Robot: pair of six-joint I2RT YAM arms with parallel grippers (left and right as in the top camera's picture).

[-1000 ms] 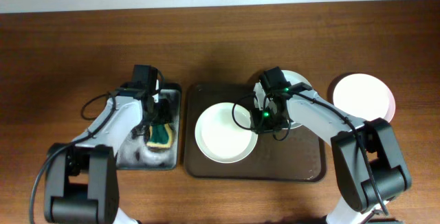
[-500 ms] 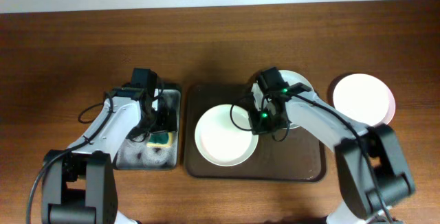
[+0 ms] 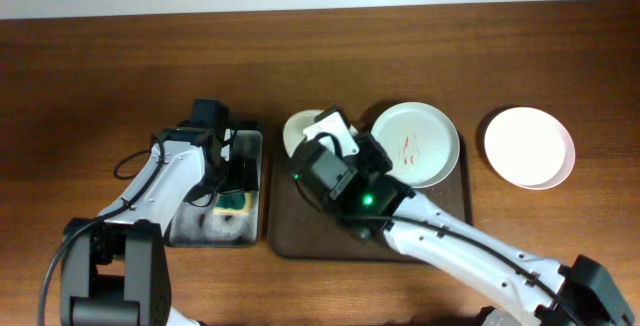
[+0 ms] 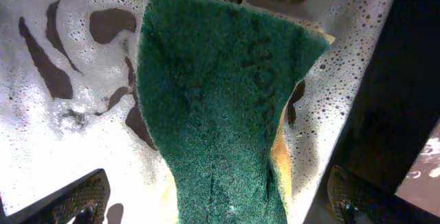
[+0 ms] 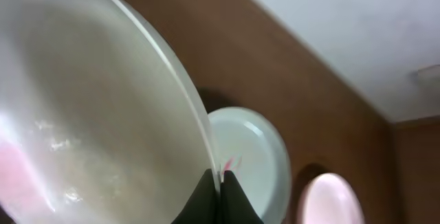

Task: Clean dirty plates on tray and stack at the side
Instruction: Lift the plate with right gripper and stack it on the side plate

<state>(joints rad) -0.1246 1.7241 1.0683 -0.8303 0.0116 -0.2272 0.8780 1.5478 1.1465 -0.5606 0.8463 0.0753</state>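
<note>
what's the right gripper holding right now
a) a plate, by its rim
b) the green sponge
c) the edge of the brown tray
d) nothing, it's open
a: the right wrist view shows the right gripper pinched on the rim of a plate, and the overhead view shows that plate tilted up above the tray.

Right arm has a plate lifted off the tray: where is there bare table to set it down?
Bare table lies in front of the pinkish plate, and a wide strip runs behind the tray. Crowded: the gap between the mint plate and pinkish plate is narrow, and the left gripper sits over the sponge tray.
</note>
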